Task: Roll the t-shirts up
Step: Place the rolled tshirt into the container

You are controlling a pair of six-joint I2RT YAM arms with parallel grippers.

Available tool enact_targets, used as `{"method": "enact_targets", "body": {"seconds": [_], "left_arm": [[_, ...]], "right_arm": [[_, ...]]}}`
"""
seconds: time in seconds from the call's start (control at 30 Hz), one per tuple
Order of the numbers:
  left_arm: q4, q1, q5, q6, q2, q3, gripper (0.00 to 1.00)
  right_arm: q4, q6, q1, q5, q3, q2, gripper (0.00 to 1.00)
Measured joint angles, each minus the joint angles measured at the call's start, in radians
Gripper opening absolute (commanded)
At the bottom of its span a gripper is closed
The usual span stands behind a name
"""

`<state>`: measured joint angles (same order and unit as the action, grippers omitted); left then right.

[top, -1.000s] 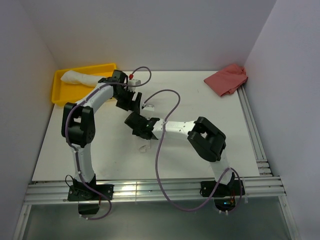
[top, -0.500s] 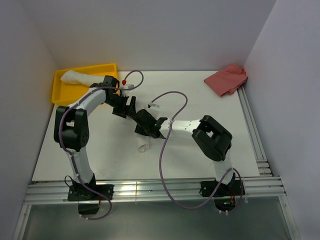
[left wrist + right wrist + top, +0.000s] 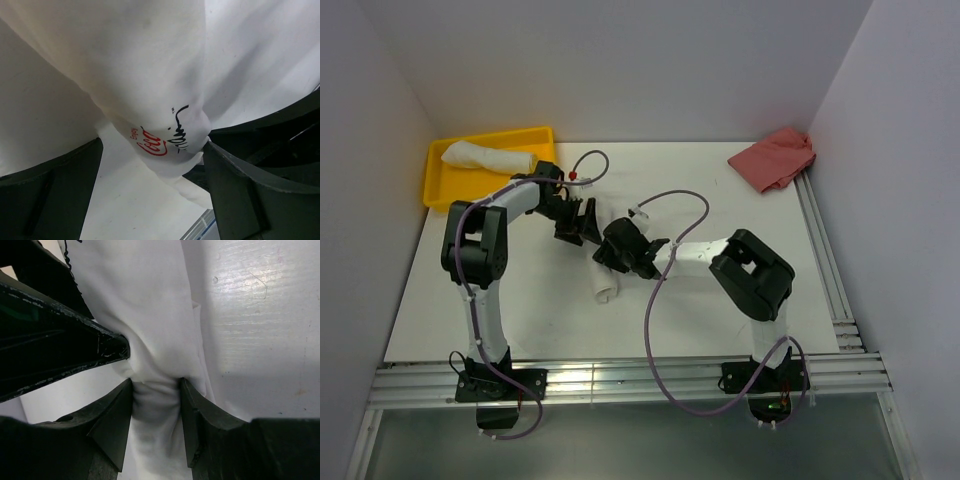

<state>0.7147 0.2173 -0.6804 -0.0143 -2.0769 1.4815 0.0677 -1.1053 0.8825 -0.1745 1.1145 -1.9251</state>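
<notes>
Currently first t-shirt (image 3: pixel 607 283) of two, white, rolled, at tabletop (image 3: pixel 500 290) centre; second t-shirt (image 3: pixel 485 157) rolled in one yellow tray (image 3: pixel 445 186). Right tool (image 3: pixel 156 385) pinches first's cloth; left tool (image 3: pixel 151 144) spread wide, straddling printed end. One pinkish-red cloth (image 3: pixel 775 157), far right corner.

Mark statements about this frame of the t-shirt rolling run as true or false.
1. The right gripper pinches the rolled white cotton t-shirt between its fingers. True.
2. The yellow plastic tray holds nothing. False: a second rolled white t-shirt lies in it.
3. The crumpled pinkish-red cloth lies between the two arms. False: it lies at the far right corner of the white table, apart from both.
4. Between the fingers of the left gripper, the t-shirt shows a small red print. True.
</notes>
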Motion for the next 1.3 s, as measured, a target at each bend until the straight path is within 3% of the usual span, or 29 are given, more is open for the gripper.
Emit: {"method": "enact_targets", "body": {"seconds": [0.23, 0.73, 0.87, 1.0, 1.3], "left_arm": [[-0.018, 0.0, -0.039, -0.034, -0.027, 0.016, 0.79], [-0.052, 0.009, -0.091, -0.09, -0.073, 0.03, 0.47], [-0.052, 0.016, -0.087, -0.097, -0.074, 0.042, 0.27], [-0.047, 0.02, -0.082, -0.095, -0.077, 0.051, 0.02], [-0.051, 0.045, -0.081, -0.08, -0.092, 0.095, 0.0]], "right_arm": [[0.114, -0.038, -0.024, 0.071, -0.056, 0.002, 0.46], [0.18, -0.07, -0.046, 0.13, -0.089, 0.0, 0.46], [0.183, -0.079, -0.047, 0.13, -0.089, -0.001, 0.48], [0.183, -0.08, -0.048, 0.127, -0.089, -0.001, 0.56], [0.031, -0.061, -0.047, 0.037, -0.128, 0.125, 0.63]]}}
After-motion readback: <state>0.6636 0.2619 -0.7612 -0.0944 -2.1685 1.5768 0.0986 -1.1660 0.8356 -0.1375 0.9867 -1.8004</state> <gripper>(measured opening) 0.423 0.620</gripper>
